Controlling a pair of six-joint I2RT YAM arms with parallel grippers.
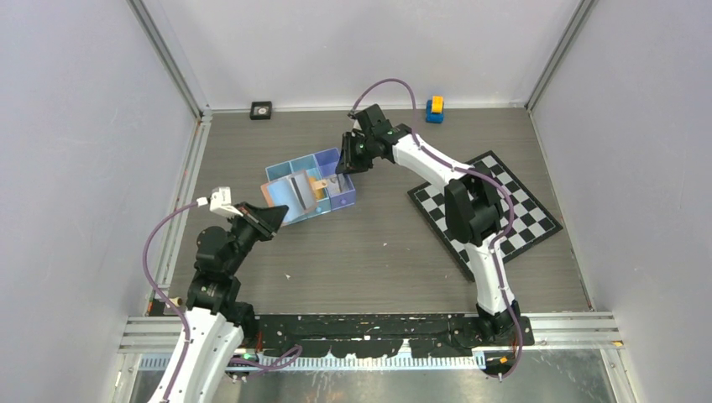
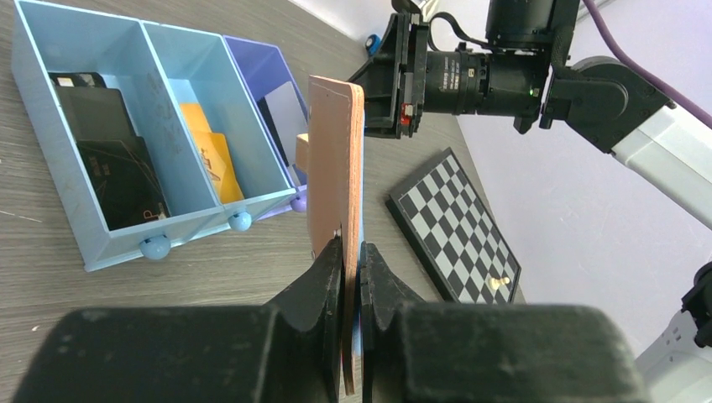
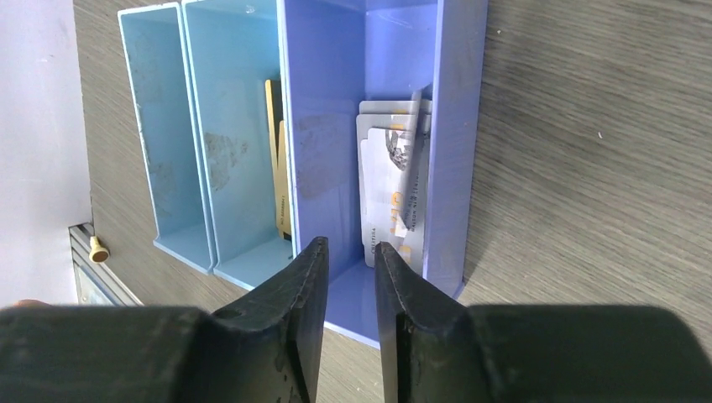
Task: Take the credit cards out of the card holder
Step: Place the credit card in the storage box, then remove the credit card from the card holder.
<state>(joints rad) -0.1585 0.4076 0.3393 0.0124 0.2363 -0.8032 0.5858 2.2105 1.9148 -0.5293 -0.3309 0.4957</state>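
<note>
Facing the left wrist camera edge-on, the small tan-brown leather-like card holder point(image 2: 336, 168) shows only a thin rim and one flat side. Its pockets are hidden, so whether any card is inside cannot be told. From overhead it is hard to separate from the tray behind it. The lower end of the holder is cut off between the black fingers of the left gripper point(image 2: 353, 252), which is clenched on it and carries it upright above the grey wood-grain desk point(image 1: 378, 252), just beside the near corner of a blue three-compartment plastic tray point(image 2: 34, 92).

The thin rectangular plastic credit cards lie in the tray, sorted by colour:
- **Dark grey cards** point(image 2: 109, 159) are in the outer pale-blue compartment.
- **Orange cards** point(image 2: 210, 155) are in the middle one, partly hidden by the dividing wall.
- **Pale cards** point(image 3: 390, 180) are stacked unevenly in the purple compartment, one tilted on edge; their print is too small to read.

The right gripper point(image 3: 351, 248) hangs over the purple compartment—jaws a little apart, the tray floor visible in the gap, grasping nothing. It is above the pale cards and clear of them. In the left wrist view its black body sits beyond the top of the card holder, apart from it.

A black-and-white checkered board point(image 1: 520, 210) lies on the desk to the right, partly covered by the right arm.
</note>
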